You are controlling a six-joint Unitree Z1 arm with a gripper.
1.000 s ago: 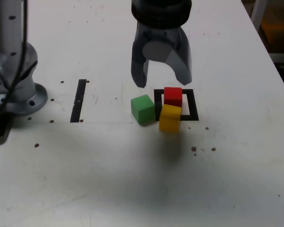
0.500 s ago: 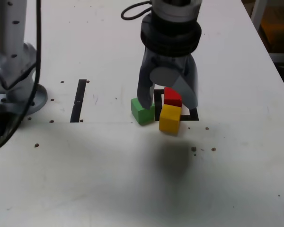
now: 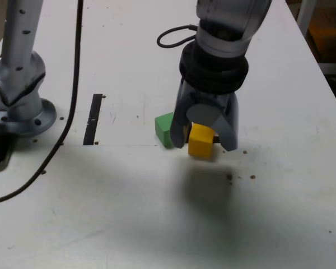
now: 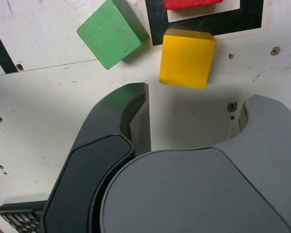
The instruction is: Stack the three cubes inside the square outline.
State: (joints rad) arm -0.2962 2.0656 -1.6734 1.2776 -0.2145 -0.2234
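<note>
My gripper [image 3: 205, 147] is open, low over the table, its two grey fingers still higher than the yellow cube [image 3: 201, 140] without touching it. In the wrist view the yellow cube [image 4: 186, 58] lies just beyond the fingertips, its far edge on the black tape of the square outline [image 4: 203, 22]. The red cube [image 4: 191, 4] sits inside that outline on the white centre; the exterior view hides it behind my gripper. The green cube [image 3: 164, 129] [image 4: 112, 33] rests on the table outside the outline, beside the yellow one on the exterior view's left.
A straight black tape strip [image 3: 93, 119] lies further to the exterior view's left. The arm's grey base [image 3: 22, 95] stands at the far left, with a black cable [image 3: 73, 89] trailing across the white table. Small dark holes dot the surface.
My gripper has come down and nearer the camera, from above the cubes to closer above the yellow cube, and now hides the red cube. The jaws stayed equally wide. No cube moved.
</note>
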